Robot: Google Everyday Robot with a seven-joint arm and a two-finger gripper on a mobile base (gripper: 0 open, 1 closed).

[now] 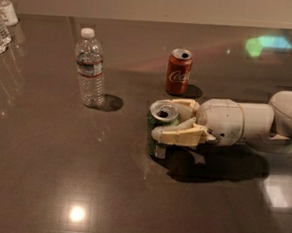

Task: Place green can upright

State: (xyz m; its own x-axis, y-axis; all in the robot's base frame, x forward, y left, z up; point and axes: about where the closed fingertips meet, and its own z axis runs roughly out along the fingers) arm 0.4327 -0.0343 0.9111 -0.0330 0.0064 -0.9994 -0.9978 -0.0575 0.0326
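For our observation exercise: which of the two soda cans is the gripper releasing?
The green can, between the gripper's opening fingers at mid-table; the red cola can stands free behind it.
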